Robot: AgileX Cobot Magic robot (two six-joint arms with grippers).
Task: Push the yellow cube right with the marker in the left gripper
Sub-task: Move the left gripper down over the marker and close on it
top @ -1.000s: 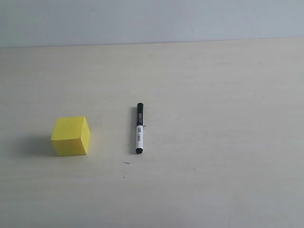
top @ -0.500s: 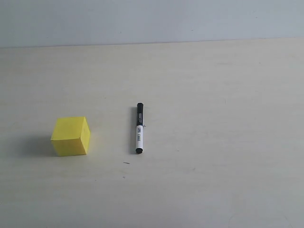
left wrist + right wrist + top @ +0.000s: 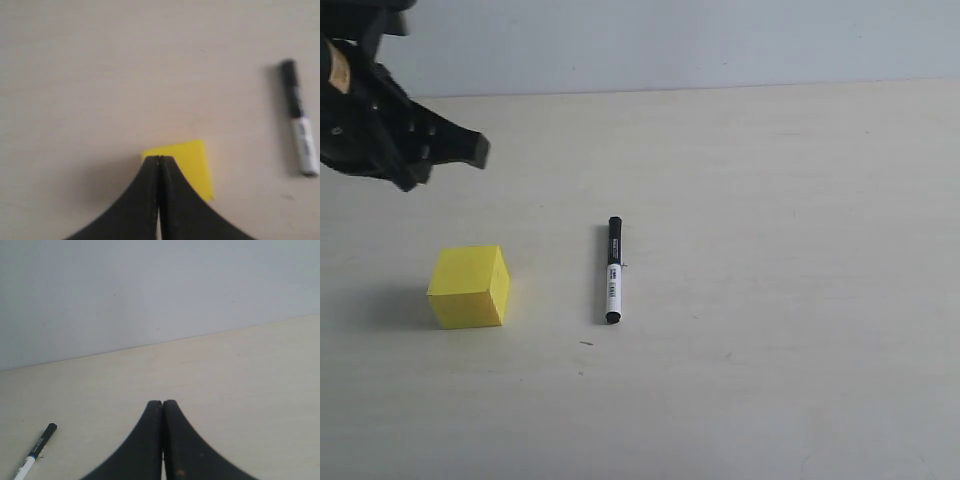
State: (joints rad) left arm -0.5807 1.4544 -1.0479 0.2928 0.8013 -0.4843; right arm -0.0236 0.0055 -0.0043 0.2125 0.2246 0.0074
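The yellow cube (image 3: 469, 287), plain and sharp-edged, sits flat on the table (image 3: 800, 220) toward its left edge. The marker (image 3: 613, 271), a white barrel with a black cap, black end and printed label, lies flat to the right of the cube and well apart from it, its cap pointing at the far edge. The black left gripper (image 3: 472, 150) hangs over the table's left side, between the cube and the far edge, its jaws pressed together on nothing.

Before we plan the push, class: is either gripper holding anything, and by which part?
Nothing is held. The left gripper and the right gripper are both shut and empty; the marker lies free on the table, apart from the yellow cube.
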